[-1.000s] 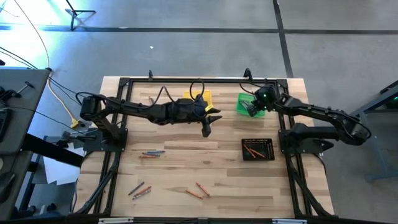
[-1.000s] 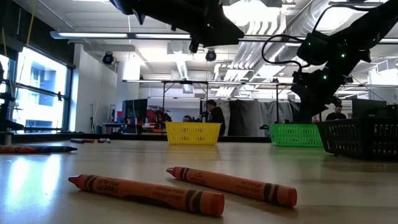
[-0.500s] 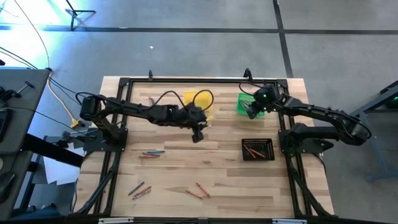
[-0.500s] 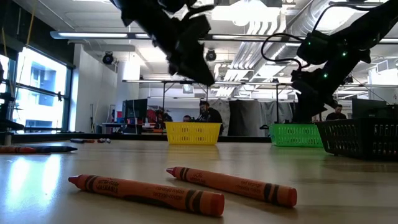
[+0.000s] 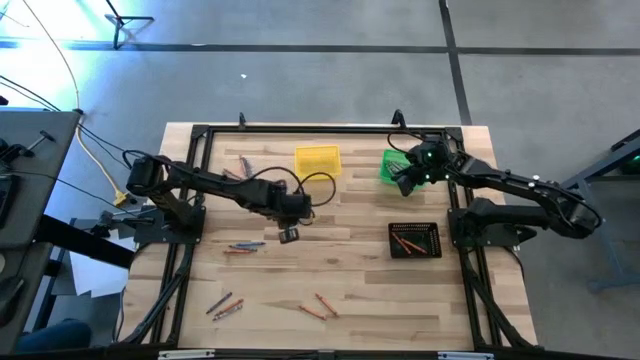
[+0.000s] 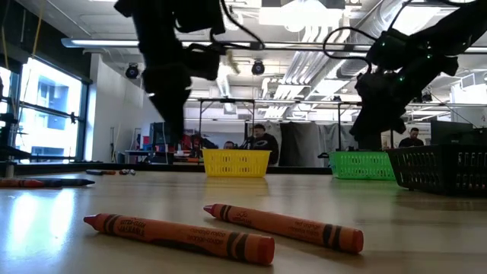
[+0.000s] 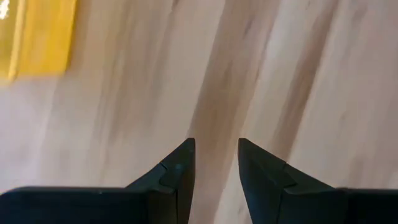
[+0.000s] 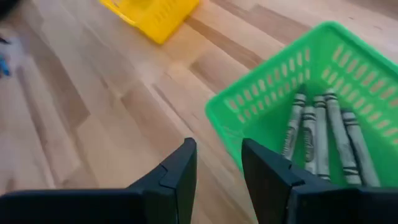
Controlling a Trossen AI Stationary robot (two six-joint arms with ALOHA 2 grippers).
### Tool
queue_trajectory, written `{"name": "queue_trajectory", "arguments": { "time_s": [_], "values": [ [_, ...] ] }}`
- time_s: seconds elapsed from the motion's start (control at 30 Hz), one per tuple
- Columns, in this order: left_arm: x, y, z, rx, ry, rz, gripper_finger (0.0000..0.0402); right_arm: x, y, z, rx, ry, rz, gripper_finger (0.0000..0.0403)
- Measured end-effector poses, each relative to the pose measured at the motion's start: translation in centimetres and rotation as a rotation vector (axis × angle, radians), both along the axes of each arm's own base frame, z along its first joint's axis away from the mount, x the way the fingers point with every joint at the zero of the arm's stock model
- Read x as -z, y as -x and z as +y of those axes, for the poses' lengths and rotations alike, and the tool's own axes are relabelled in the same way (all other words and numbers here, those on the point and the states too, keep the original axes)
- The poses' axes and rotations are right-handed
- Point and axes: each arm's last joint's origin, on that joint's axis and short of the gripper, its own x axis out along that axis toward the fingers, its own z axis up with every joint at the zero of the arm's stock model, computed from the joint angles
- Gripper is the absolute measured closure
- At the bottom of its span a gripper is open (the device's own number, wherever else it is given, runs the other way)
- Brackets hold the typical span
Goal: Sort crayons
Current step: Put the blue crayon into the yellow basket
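Crayons lie loose on the table: a group (image 5: 245,247) left of centre, a few (image 5: 225,305) near the front left, and two orange ones (image 5: 318,307) (image 6: 281,226) near the front edge. Grey crayons (image 8: 323,134) lie in the green bin (image 5: 393,166), and orange ones (image 5: 412,241) in the black bin (image 5: 414,240). My left gripper (image 5: 289,235) (image 7: 216,162) hangs open over bare wood, between the yellow bin (image 5: 318,160) and the group of crayons. My right gripper (image 5: 405,177) (image 8: 219,162) stands open at the green bin's near-left rim, with nothing between its fingers.
The three bins stand at the table's far middle and right. A few more crayons (image 5: 240,165) lie far left of the yellow bin. The arms' black frames run along both table sides. People sit in the room beyond the table's far edge.
My left gripper has left the yellow bin and swung toward the table's near edge and left, coming down over bare wood close to the group of crayons. The crayons on the table and the bins have stayed in place.
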Motion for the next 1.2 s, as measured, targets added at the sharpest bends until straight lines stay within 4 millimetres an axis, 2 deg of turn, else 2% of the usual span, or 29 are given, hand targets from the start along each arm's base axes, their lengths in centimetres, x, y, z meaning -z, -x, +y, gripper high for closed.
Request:
{"name": "queue_trajectory", "arguments": {
  "time_s": [0.2, 0.33, 0.43, 0.6, 0.8, 1.03, 1.2],
  "values": [
    [-0.1, 2.1, 0.4, -0.086, -0.213, 0.178, 0.0296, -1.1, -1.2, 1.8, -0.028, 0.006, -0.089, 0.0281],
    [-0.2, 3.6, 1.1, -0.179, -0.22, 0.183, 0.0296, -1.6, -1.7, 3.2, -0.044, 0.004, -0.116, 0.0281],
    [0.5, 5.3, 2.1, -0.3, -0.19, 0.152, 0.0296, -1.9, -2.0, 4.2, -0.07, -0.001, -0.137, 0.0281],
    [1.3, 8.2, 4.7, -0.555, -0.149, 0.013, 0.0296, -2.3, -2.1, 5.1, -0.113, 0.005, -0.161, 0.0281],
    [1.0, 9.4, 8.4, -0.737, -0.077, -0.223, 0.0296, -2.5, -2.0, 5.3, -0.124, 0.013, -0.176, 0.0281],
    [1.4, 11.4, 13.5, -0.934, -0.06, -0.215, 0.0296, -2.5, -2.0, 5.3, -0.129, 0.01, -0.176, 0.0281],
    [2.1, 13.0, 16.1, -1.007, -0.013, -0.176, 0.0296, -2.5, -2.0, 5.4, -0.139, 0.005, -0.178, 0.0281]
  ]
}}
